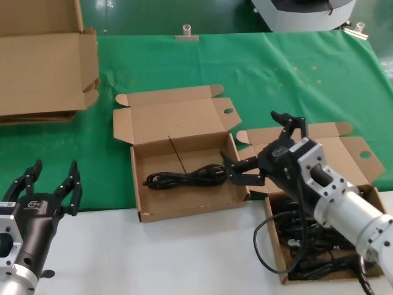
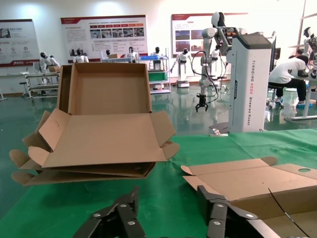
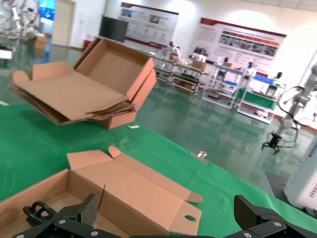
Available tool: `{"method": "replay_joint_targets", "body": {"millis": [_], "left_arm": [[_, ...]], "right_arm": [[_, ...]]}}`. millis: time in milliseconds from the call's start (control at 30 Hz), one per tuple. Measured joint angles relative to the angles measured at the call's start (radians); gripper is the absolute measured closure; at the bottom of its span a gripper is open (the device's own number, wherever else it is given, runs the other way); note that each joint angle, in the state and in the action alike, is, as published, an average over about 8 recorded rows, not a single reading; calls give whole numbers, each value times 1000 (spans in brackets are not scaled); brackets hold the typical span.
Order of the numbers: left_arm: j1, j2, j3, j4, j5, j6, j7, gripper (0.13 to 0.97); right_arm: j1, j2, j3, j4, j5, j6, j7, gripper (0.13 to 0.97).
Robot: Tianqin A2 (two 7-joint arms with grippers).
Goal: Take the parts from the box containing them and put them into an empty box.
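A shallow brown box (image 1: 177, 118) lies open at the centre and holds one black cord bundle (image 1: 184, 177). A second open box (image 1: 328, 140) at the right holds several black cord bundles (image 1: 310, 244), partly hidden by my right arm. My right gripper (image 1: 261, 147) is open and empty, above the gap between the two boxes, by the centre box's right wall. In the right wrist view the right gripper (image 3: 168, 218) spans the centre box (image 3: 133, 188), with the cord (image 3: 35, 211) at one side. My left gripper (image 1: 52, 181) is open and empty at the near left, and it also shows in the left wrist view (image 2: 168, 206).
A stack of open cardboard boxes (image 1: 43, 70) lies at the far left on the green cloth (image 1: 295, 74), also in the left wrist view (image 2: 99, 144). A white table strip (image 1: 184, 258) runs along the front. A metal clip (image 1: 186, 32) sits at the cloth's far edge.
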Motion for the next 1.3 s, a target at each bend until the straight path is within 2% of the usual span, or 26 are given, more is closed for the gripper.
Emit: {"method": "replay_joint_targets", "body": {"millis": [167,300,567,600,867,1167,1300], "left_arm": [[0,0,0,0,0,0,0,627],[0,0,0,0,0,0,0,627],[0,0,0,0,0,0,0,416],[0,0,0,0,0,0,0,416],[0,0,0,0,0,0,0,256],[0,0,0,0,0,0,0,161],[0,0,0,0,0,0,0,150]], "right_arm": [[-52,3,21,23,58,39,-19,129],[-93,5,38,41,104,71,-34,129],[-176,9,72,77,197,134,-64,129],[-186,10,76,81,209,142,-68,129],[-270,14,111,118,302,206,-99,129],[-363,19,149,159,406,277,-132,129],[-400,21,164,175,448,305,-146,129]]}}
